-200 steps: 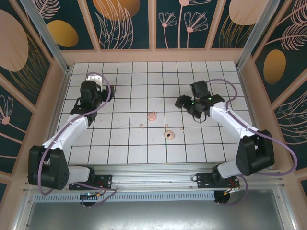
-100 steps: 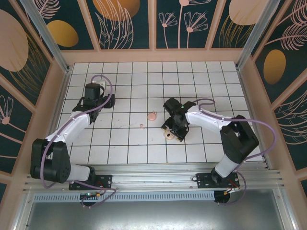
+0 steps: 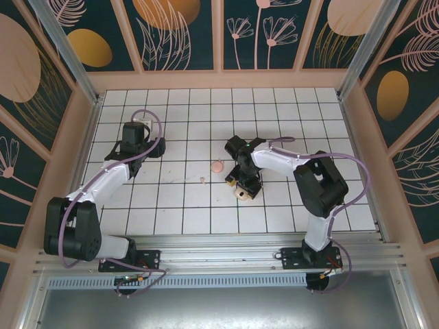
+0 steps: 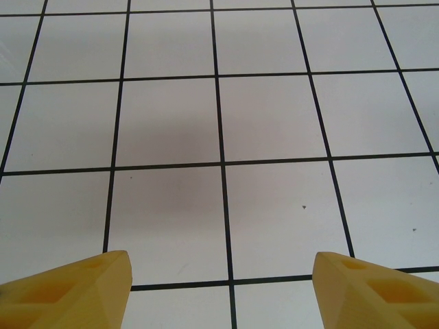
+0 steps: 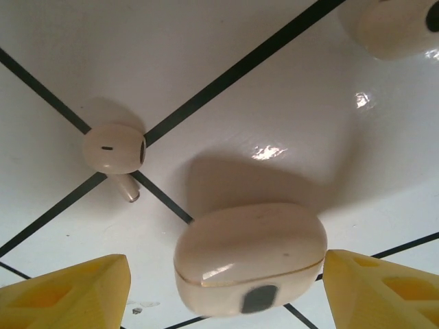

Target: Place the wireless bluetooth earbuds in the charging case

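Charging case (image 5: 250,257) lies near the middle of the table (image 3: 178,137), directly under the right gripper (image 3: 241,185) and between its spread fingers, which are not clamped on it. One earbud (image 5: 113,147) rests just beside the case. Left gripper (image 4: 221,274) hangs with fingers parted over tiles at the far left, well apart.

This is a robot test cell in a lab: a white gridded table (image 3: 185,110) boxed in by flower-printed panels (image 3: 182,34) on aluminium posts (image 3: 64,51). The left arm (image 3: 103,181) and right arm (image 3: 288,161) are bolted to a metal rail (image 3: 219,251) along the near edge.
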Tool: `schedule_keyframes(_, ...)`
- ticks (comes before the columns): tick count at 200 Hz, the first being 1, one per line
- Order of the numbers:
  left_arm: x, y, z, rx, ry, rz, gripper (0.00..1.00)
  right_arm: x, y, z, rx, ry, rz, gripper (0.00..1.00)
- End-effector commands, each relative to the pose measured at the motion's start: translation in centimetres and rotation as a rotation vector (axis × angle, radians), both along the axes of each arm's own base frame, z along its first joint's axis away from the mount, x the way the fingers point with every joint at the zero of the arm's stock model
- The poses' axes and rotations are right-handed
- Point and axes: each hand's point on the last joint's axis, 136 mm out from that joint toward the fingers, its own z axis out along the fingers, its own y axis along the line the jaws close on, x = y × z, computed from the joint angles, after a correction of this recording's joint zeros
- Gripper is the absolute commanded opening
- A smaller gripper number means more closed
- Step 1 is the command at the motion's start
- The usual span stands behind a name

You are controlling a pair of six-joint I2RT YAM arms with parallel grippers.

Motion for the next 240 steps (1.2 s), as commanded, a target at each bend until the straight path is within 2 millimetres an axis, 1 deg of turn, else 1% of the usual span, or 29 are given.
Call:
schedule_keyframes(1,-0.3,0.1,0.3,-0.001,-0.011,0.002,0.70,-0.7,-0.3,-0.1,-0.027,0.039,0.016,0.75)
schedule_keyframes(41,-0.4,0.0,0.1,-0.010,-0.007,-0.001,0.70,-0.9,-0.1,-0.4,-0.018,0.038,0.019,0.75)
schedule_keyframes(67,-0.4,0.0,0.1,-0.010,-0.007,0.000,0.70,-1.3,-0.1,-1.2,-0.013,0.056,0.022,0.74)
schedule_keyframes(101,-0.3,-0.1,0.2,-0.012,-0.007,-0.003,0.70,-1.7,-0.3,-1.8,-0.018,0.069,0.027,0.68)
schedule_keyframes(135,-0.3,-0.2,0.3,-0.013,-0.004,-0.009,0.70,-2.0,-0.5,-2.3,-0.028,0.078,0.039,0.66)
schedule_keyframes(170,-0.4,-0.7,0.7,-0.031,-0.002,-0.031,0.69,-2.0,-1.1,-2.5,-0.060,0.054,0.050,0.59)
schedule_keyframes(187,-0.4,-1.0,1.2,-0.042,-0.003,-0.046,0.69,-1.5,-1.3,-1.7,-0.067,0.004,0.061,0.55)
schedule_keyframes(208,-0.5,-2.2,2.2,-0.078,-0.019,-0.108,0.68,0.0,-1.3,0.3,-0.073,-0.113,0.076,0.52)
schedule_keyframes(222,-0.7,-3.9,3.3,-0.131,-0.045,-0.200,0.68,1.2,-0.9,2.2,-0.056,-0.219,0.099,0.51)
schedule_keyframes(240,-1.3,-6.3,5.1,-0.227,-0.101,-0.322,0.67,3.3,-0.5,5.6,-0.029,-0.408,0.139,0.50)
